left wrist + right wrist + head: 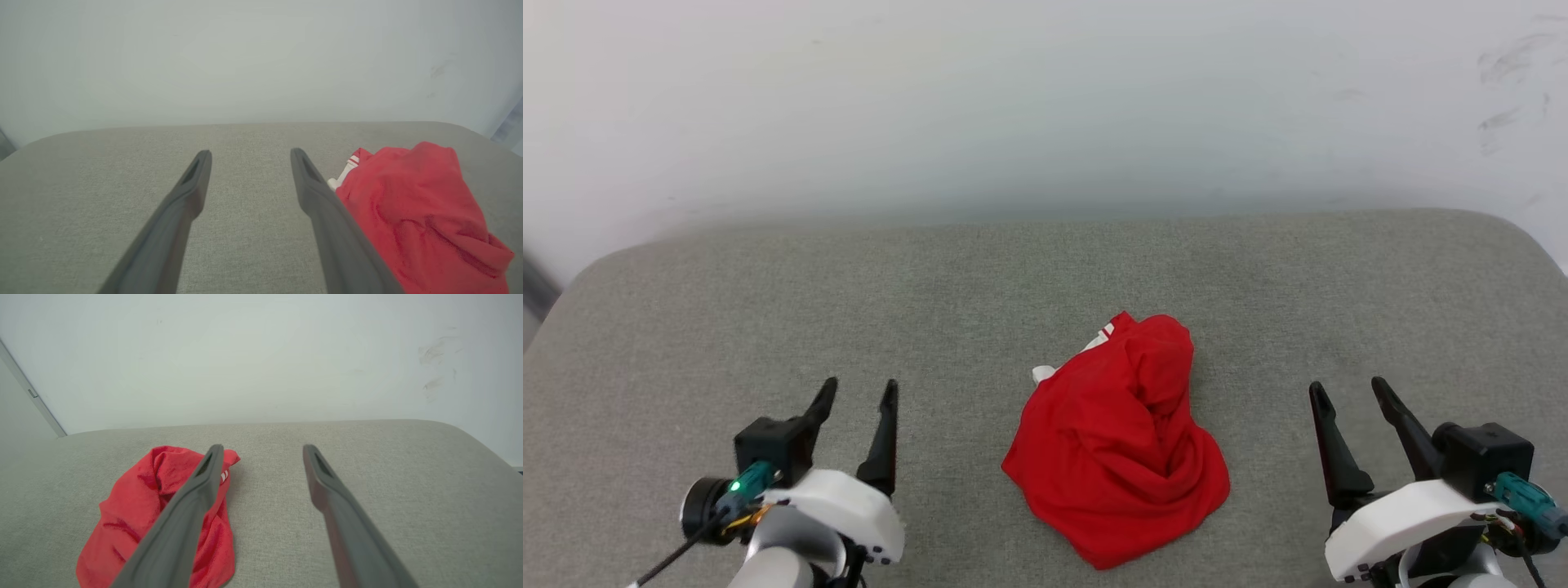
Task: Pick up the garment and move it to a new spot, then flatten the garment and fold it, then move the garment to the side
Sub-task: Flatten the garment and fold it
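Hovering spread wide and empty, my left gripper [862, 384] and right gripper [1347, 385] flank the garment [1119, 441], a crumpled red heap between them on the grey cushion [686, 310]; it looks soft, light, floppy; I would pinch a raised top fold.

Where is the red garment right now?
In the head view the garment lies crumpled on the grey cushion, between the left gripper and the right gripper, touching neither.

A plain indoor room, whether a home or a lab cannot be told. A grey fabric cushion [768, 286] with rounded corners sits against a white wall [1013, 98]. The wall carries dark scuff marks [431, 355], and a grey trim strip [30, 392] runs along one side.
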Robot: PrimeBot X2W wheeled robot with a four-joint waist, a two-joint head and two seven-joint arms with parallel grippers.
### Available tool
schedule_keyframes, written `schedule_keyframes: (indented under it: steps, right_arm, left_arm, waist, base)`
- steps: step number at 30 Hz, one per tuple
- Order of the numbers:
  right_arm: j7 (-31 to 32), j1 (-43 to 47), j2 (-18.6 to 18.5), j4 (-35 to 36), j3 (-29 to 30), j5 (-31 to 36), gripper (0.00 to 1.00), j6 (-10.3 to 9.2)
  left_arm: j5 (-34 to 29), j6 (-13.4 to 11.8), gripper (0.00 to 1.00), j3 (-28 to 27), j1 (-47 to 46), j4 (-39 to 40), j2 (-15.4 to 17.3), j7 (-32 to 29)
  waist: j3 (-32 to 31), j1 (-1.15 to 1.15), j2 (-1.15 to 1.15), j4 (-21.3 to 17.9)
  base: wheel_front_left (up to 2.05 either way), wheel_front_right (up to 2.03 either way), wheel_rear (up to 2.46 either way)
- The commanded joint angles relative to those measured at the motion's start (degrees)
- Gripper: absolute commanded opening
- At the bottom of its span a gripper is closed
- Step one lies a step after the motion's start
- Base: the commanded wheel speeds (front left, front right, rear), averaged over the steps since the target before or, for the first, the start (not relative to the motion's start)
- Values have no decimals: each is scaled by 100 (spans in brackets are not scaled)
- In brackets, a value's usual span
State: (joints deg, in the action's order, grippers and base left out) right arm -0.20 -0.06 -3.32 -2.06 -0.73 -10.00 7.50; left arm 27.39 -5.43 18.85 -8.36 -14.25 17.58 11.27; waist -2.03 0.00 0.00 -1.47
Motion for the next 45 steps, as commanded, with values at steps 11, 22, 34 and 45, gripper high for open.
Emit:
schedule_keyframes:
  steps: [11, 22, 34, 45]
  right_arm:
    - [81, -240, -30, 54, -189, -21, 100, -2]
    - [-97, -471, -8, -189, -235, -150, 100, -2]
    - [-208, -551, 22, -423, -176, -246, 100, -2]
    - [-230, -345, 37, -456, -40, -265, 100, -2]
  left_arm:
    - [227, 1032, 100, 1007, -1652, -1061, -137, -2261]
    - [759, 1288, 91, 1917, -2198, -2209, -131, -4027]
    - [1019, 1292, 0, 2404, -2479, -2101, -38, -3862]
    - [782, 368, 0, 1778, -2042, -664, 437, -2437]
  waist:
    - [468, 0, 0, -230]
    - [931, 0, 0, -570]
    - [939, 0, 0, -450]
    - [671, 0, 0, 116]
  base:
    - [0, 0, 0]
    - [0, 0, 0]
    - [0, 0, 0]
    - [0, 0, 0]
